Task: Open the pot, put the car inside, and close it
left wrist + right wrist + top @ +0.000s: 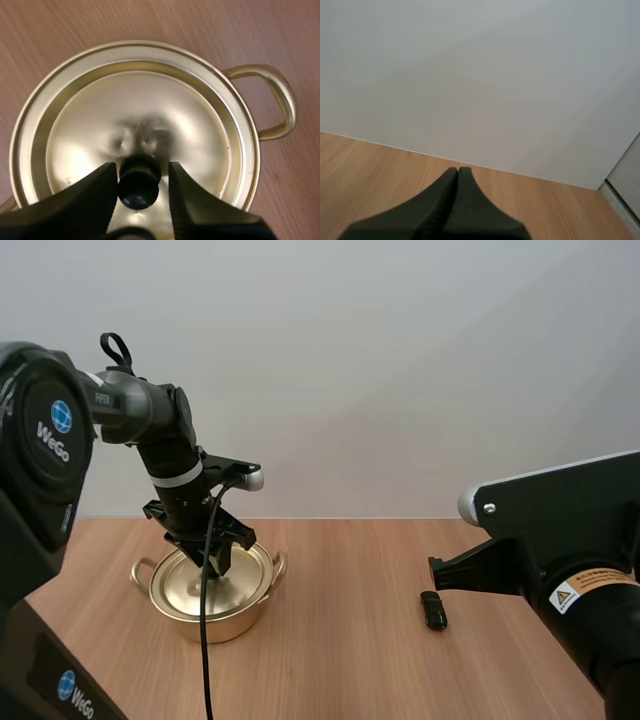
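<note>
— Brass-gold lid [150,110] sits on the pot [215,620]. Our left fingers [90,200] stand apart, one close on each side of its black knob [139,182], not pinching it.

— If we close off-centre, we judge the knob could slip and the lid drop back crooked.

— The left wrist view gives us that gap, and the high view hides it behind the wrist. The high view adds the car [432,610], small and dark on the tabletop [340,640], well apart from the pot.

— Our right fingers [445,205] lie pressed together, empty.
</note>
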{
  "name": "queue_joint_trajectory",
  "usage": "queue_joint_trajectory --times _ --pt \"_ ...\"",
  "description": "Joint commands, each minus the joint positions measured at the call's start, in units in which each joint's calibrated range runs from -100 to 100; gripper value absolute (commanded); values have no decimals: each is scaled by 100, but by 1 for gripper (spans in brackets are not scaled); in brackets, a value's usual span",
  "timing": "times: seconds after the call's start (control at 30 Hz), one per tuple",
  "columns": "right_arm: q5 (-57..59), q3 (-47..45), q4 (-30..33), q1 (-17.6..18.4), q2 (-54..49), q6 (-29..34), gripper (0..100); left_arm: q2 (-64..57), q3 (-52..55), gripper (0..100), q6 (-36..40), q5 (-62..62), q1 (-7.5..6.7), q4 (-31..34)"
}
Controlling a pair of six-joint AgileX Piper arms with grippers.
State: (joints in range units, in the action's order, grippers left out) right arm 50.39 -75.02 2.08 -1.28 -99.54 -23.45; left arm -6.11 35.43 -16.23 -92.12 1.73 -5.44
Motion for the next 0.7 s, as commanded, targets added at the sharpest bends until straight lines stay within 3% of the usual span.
queue_joint_trajectory --times 0.0,0.03,0.07,0.37,0.67 --pt "10 -2 -4 0 1 -8 0 4 1 18 3 29 5 -4" --pt "10 -2 -4 0 1 -8 0 4 1 5 3 29 5 -4" --pt "10 -2 -4 0 1 -8 0 4 1 0 3 29 5 -4" --pt "10 -2 -15 16 1 -16 0 -144 -67 0 3 30 5 -3" --pt "50 -81 -26 16 1 -16 0 -1210 -964 0 3 574 5 -252"
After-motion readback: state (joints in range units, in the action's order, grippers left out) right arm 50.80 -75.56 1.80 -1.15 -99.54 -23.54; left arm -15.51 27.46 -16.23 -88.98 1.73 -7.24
